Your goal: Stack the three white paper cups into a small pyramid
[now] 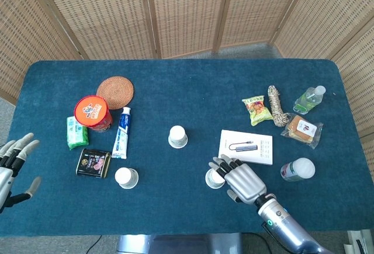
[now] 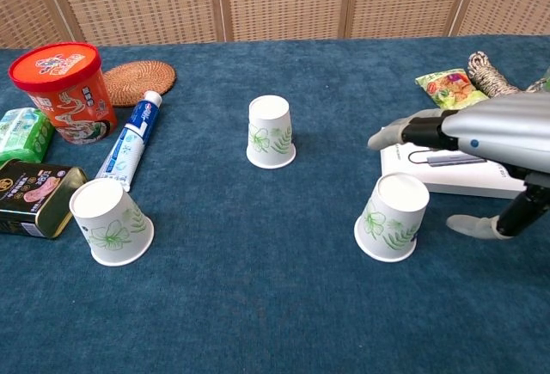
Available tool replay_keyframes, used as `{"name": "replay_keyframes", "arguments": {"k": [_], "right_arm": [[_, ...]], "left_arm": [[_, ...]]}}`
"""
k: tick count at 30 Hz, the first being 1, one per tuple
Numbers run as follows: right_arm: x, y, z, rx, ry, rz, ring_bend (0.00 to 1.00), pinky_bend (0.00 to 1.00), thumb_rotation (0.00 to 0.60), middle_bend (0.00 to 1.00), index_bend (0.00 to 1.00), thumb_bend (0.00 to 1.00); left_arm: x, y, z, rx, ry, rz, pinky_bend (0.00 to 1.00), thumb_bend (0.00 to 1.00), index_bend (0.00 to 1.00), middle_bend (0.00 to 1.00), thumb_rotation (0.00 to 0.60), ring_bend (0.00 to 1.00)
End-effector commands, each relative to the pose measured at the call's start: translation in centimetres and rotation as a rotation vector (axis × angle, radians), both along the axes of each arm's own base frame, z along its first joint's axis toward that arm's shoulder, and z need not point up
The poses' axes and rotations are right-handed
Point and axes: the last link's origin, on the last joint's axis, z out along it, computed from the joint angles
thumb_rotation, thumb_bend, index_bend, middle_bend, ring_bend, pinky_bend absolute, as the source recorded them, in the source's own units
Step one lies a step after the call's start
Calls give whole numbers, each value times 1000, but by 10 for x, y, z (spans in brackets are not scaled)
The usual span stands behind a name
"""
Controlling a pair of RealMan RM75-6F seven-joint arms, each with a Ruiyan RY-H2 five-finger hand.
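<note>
Three white paper cups with green leaf prints stand upside down, apart from one another: one in the middle [image 1: 177, 136] [image 2: 271, 131], one at the front left [image 1: 126, 177] [image 2: 110, 221], one at the front right [image 1: 214, 177] [image 2: 393, 216]. My right hand [image 1: 244, 181] [image 2: 481, 146] is open, fingers spread, just right of the front right cup and a little above it, not touching it. My left hand [image 1: 13, 164] hangs open off the table's left edge, far from any cup.
At the left lie a red tub [image 1: 93, 113], woven coaster [image 1: 115, 91], toothpaste tube [image 1: 121, 132], green packet [image 1: 76, 133] and dark tin [image 1: 94, 163]. At the right lie a white box [image 1: 246, 146], snack bag [image 1: 256, 109], rope coil [image 1: 276, 105], bottles and a wrapped bun [image 1: 302, 130].
</note>
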Motion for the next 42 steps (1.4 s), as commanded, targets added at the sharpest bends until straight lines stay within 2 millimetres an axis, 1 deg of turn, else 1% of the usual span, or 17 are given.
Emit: {"name": "replay_keyframes", "arguments": {"k": [1, 12, 18, 21, 24, 28, 32, 35, 42], "right_arm": [[0, -2, -4, 0, 14, 3, 0, 209, 600, 0, 0, 406], [-3, -8, -17, 13, 64, 11, 0, 209, 600, 0, 0, 412], [0, -11, -26, 34, 75, 22, 0, 223, 600, 0, 0, 422], [1, -12, -30, 39, 87, 30, 0, 282, 600, 0, 14, 440], [1, -14, -33, 44, 97, 33, 0, 351, 600, 0, 72, 461], [-1, -16, -38, 54, 107, 40, 0, 407, 600, 3, 124, 488], [0, -17, -39, 58, 96, 47, 0, 485, 600, 47, 204, 521], [0, -18, -38, 60, 94, 54, 15, 544, 600, 79, 236, 536], [0, -17, -40, 67, 92, 62, 71, 586, 600, 119, 277, 554]], "left_arm": [[-2, -1, 0, -1, -1, 6, 0, 484, 0, 0, 600, 0], [-7, -2, 0, -1, -5, 19, 0, 485, 0, 0, 600, 0], [-12, -2, -1, -3, -6, 33, 0, 484, 0, 0, 600, 0], [-14, -2, 0, 0, -9, 40, 0, 484, 0, 0, 600, 0], [-17, -3, 1, 2, -10, 46, 0, 485, 0, 0, 600, 0], [-18, -3, 1, -5, -7, 53, 0, 484, 0, 0, 600, 0], [-17, -4, 1, -2, -7, 54, 0, 484, 0, 0, 600, 0], [-16, -5, 2, 2, -8, 52, 0, 484, 0, 0, 600, 0], [-17, -6, 1, -1, -8, 54, 0, 484, 0, 0, 600, 0]]}}
